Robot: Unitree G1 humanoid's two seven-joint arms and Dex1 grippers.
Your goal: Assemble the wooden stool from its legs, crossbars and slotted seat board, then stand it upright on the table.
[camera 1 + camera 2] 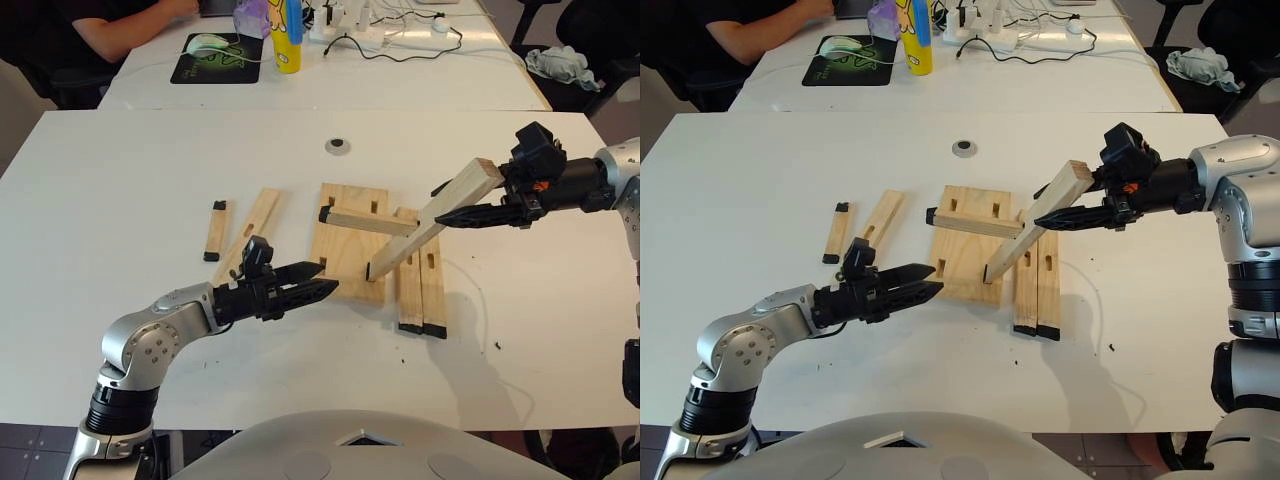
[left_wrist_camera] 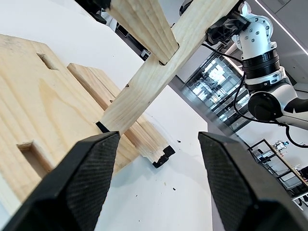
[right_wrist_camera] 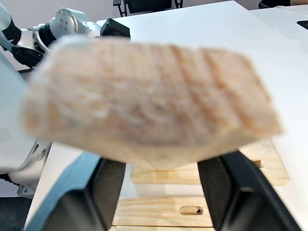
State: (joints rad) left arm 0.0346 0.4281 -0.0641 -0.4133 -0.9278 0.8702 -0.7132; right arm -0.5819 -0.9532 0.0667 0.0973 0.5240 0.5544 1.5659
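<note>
The slotted seat board (image 1: 348,245) lies flat mid-table. My right gripper (image 1: 436,205) is shut on a wooden leg (image 1: 455,200) near its upper end. The leg slants down, its black-tipped foot resting on the board's right edge. A crossbar (image 1: 365,222) is joined across it and juts left over the board. In the right wrist view the leg's end grain (image 3: 149,110) sits between the fingers (image 3: 108,185). My left gripper (image 1: 328,278) is open and holds nothing, low at the board's front left corner. Its pads (image 2: 86,183) face the leg's foot (image 2: 108,126).
Two more legs (image 1: 421,290) lie side by side right of the board. A short crossbar and a longer slotted leg lie to its left. A small round black object (image 1: 337,146) sits farther back. A second table behind holds a yellow bottle (image 1: 287,40) and cables.
</note>
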